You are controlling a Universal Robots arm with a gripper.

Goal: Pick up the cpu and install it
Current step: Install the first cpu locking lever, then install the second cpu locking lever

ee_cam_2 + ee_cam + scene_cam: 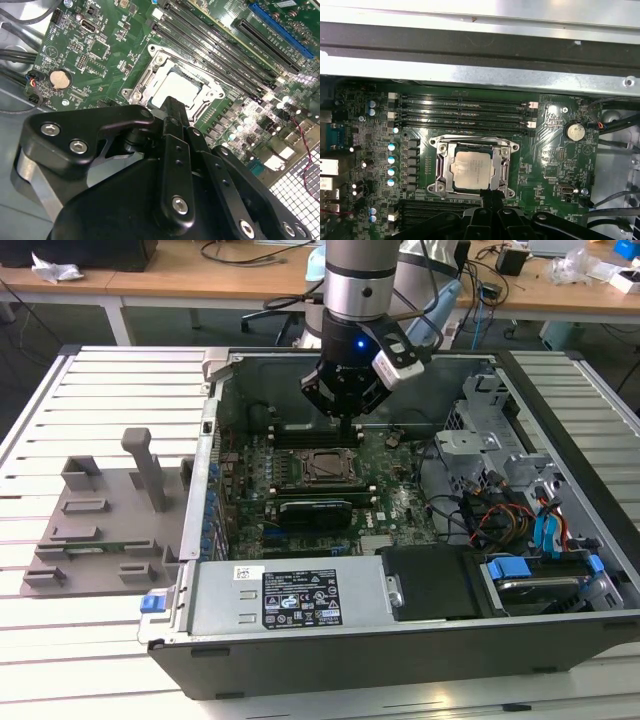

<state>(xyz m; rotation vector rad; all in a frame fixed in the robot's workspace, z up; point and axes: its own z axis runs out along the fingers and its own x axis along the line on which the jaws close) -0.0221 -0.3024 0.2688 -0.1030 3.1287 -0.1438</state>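
Observation:
The cpu is a small square chip with a silvery top. It lies flat inside the metal socket frame on the green motherboard, seen in both wrist views and, small, in the exterior view. My gripper hangs inside the open computer case, just above the far edge of the socket. Its black fingers are pressed together with nothing between them, and their tips stand a little above the chip's edge.
The computer case lies open on a slatted metal table. Memory slots run beside the socket. Drive cages and cables fill the case on the exterior view's right. A grey plastic tray with upright posts sits on the left.

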